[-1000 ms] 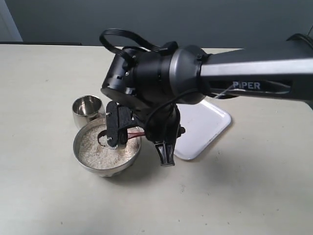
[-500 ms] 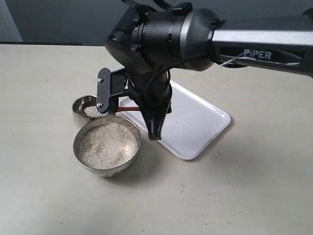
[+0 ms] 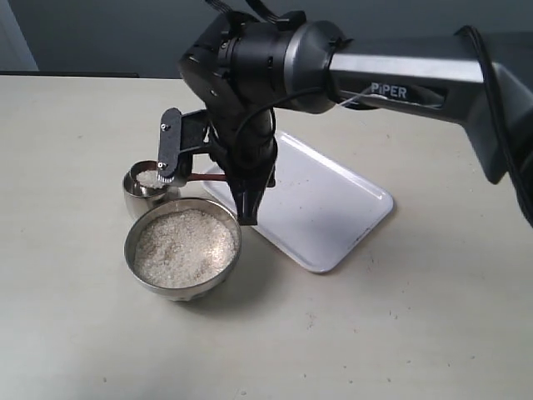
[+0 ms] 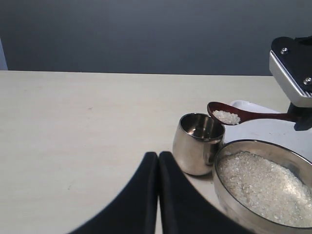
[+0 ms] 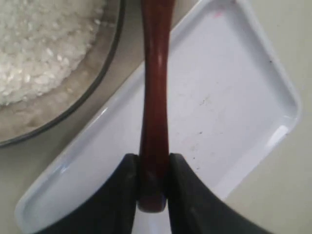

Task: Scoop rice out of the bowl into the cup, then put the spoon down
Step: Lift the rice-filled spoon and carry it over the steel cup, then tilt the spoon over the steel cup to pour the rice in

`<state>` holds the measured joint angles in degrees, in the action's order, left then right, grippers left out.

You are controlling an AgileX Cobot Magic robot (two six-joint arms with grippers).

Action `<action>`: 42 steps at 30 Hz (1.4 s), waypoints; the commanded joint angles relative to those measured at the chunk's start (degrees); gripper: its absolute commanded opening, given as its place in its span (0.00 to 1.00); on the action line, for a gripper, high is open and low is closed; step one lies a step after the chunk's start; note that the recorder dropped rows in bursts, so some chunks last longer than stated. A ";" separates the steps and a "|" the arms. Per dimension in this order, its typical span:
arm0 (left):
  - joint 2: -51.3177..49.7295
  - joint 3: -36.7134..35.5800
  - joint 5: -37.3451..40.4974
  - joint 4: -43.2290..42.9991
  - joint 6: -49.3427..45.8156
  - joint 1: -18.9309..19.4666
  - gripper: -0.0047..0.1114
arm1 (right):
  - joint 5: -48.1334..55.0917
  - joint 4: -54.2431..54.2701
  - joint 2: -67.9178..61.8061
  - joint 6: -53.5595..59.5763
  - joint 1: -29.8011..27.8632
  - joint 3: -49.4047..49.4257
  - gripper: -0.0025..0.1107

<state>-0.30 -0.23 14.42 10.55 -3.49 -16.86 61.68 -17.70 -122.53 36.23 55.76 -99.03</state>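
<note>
The steel bowl holds a full bed of rice. Just behind it stands the small steel cup, touching or nearly touching the bowl. My right gripper is shut on the handle of the reddish-brown spoon. The spoon is held level, its scoop carrying a small heap of rice over the cup's rim. My left gripper is shut and empty, well above the table short of the cup and bowl.
A white rectangular tray lies right of the bowl, under the spoon handle and the right arm. The tan table stretches to the front and left.
The right gripper lifted the spoon out of the bowl with rice in it. It then carried the scoop back and left, over the cup. The rice in the bowl now lies undisturbed.
</note>
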 commanded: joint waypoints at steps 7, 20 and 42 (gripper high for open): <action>0.30 0.23 -0.89 -0.08 0.38 -0.37 0.04 | -2.26 2.80 -4.46 1.46 -2.03 -6.75 0.01; 0.30 0.23 -0.89 -0.08 0.38 -0.37 0.04 | -4.82 -1.95 -6.95 0.98 -2.03 -7.27 0.01; 0.30 0.23 -0.89 -0.08 0.38 -0.37 0.04 | -5.96 -13.04 -6.95 -10.75 1.53 -6.91 0.01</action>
<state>-0.30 -0.23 14.42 10.55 -3.49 -16.86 55.84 -28.92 -129.77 27.10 56.97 -105.90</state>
